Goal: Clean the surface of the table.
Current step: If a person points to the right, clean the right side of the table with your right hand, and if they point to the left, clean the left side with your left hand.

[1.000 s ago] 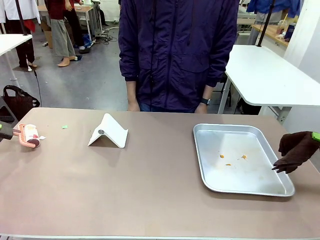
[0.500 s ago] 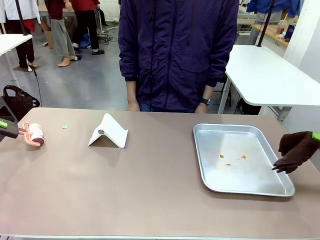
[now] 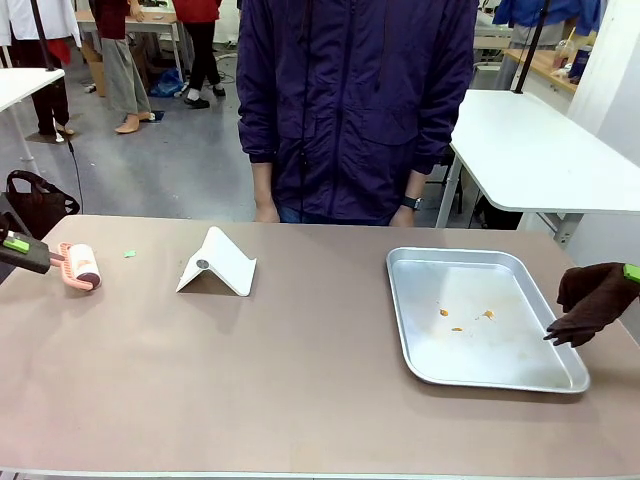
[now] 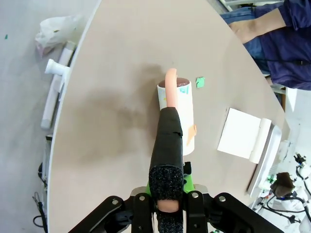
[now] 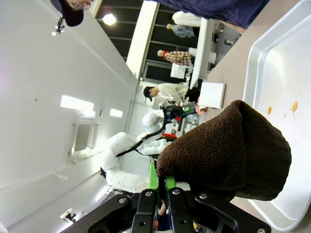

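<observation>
The brownish table (image 3: 300,370) spans the front view. At its far left, my left gripper (image 3: 14,244) is shut on the black handle (image 4: 167,145) of a pink lint roller (image 3: 82,266), whose white drum (image 4: 181,114) lies on the tabletop (image 4: 107,111). A small green scrap (image 3: 129,254) lies just beyond the roller (image 4: 200,82). At the right edge, my right gripper (image 3: 630,273) is shut on a brown cloth (image 3: 593,301), which hangs beside the tray; in the right wrist view the cloth (image 5: 228,150) bulges above the gripper (image 5: 161,189).
A white folded stand (image 3: 217,263) sits left of centre. A silver tray (image 3: 402,312) with a few orange crumbs (image 3: 487,314) lies on the right. A person in a dark jacket stands at the far edge, hands down. White tables stand behind.
My left gripper has rolled the lint roller rightward, nearer the green scrap. A small white scrap seen beside the roller earlier is gone. The right arm and cloth have not moved.
</observation>
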`<state>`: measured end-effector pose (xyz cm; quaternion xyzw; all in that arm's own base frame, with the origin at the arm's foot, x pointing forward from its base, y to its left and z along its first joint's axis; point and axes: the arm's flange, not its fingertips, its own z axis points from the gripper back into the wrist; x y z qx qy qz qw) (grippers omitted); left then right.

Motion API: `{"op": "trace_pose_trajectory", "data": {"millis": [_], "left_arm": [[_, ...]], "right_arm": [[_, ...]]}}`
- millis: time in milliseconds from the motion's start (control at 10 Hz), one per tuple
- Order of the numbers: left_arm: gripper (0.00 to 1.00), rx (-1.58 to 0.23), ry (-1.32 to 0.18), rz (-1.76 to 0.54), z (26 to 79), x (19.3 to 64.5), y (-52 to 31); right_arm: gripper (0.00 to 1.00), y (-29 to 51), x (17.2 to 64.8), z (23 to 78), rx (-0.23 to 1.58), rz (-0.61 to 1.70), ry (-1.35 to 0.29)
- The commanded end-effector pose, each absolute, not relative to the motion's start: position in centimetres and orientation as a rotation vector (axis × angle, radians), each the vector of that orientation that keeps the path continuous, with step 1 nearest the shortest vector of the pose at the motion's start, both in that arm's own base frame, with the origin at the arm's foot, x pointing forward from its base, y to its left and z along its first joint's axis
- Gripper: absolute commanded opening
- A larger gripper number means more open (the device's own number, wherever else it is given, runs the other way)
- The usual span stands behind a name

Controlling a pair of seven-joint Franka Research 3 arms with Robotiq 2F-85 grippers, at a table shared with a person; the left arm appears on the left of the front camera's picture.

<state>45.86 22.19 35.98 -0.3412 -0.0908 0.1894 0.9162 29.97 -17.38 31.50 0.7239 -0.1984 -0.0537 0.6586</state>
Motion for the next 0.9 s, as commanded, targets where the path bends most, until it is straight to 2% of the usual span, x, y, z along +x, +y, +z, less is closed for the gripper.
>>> {"op": "trace_pose_trajectory", "data": {"millis": [0, 800], "left_arm": [[0.22, -0.644, -0.168, 0.355, 34.4, 46.1, 19.6], [0.22, -0.691, -0.182, 0.335, 34.5, 52.6, 12.7]], "right_arm": [[0.0, -17.4, 29.9, 32.1, 1.636, -0.127, -0.444], [0.0, -17.4, 29.9, 32.1, 1.636, -0.127, -0.444]]}}
